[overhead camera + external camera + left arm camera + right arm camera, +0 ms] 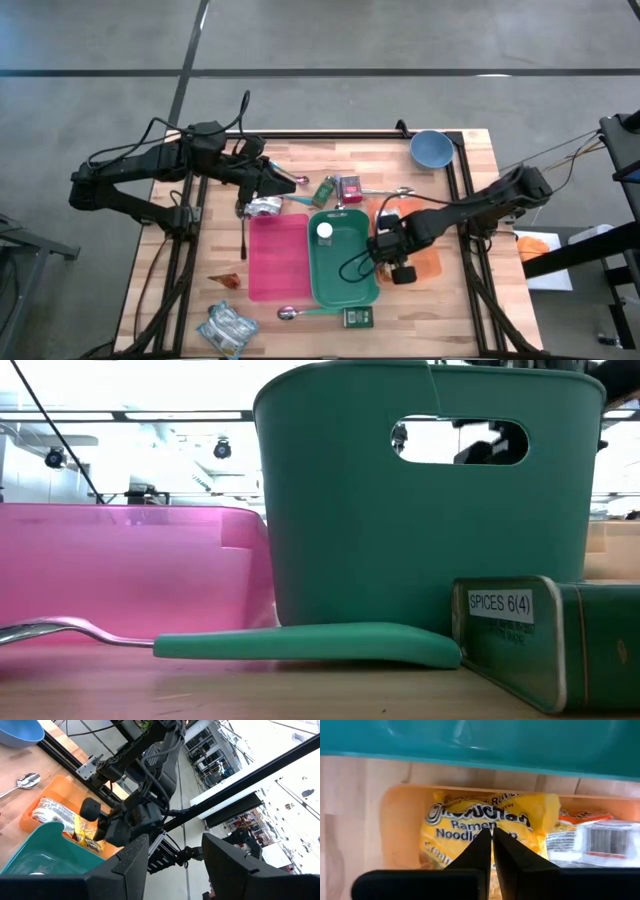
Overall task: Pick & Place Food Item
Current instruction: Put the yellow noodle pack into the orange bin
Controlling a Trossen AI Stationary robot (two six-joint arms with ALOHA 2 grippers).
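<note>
Dark fingers of the right gripper (491, 836) stand pressed together above the ramen noodle packet (485, 827), apparently nipping only its wrapper, if anything. Packet lies inside the orange tray (400, 827), just beside the green bin (480, 740), with a silver-and-orange packet (592, 842) alongside it. Judged light, crinkly, slippery, with brittle contents; pinch a wrapper fold or edge seam. Left gripper (172, 852) waits half-open, empty, well apart from the tray.
</note>
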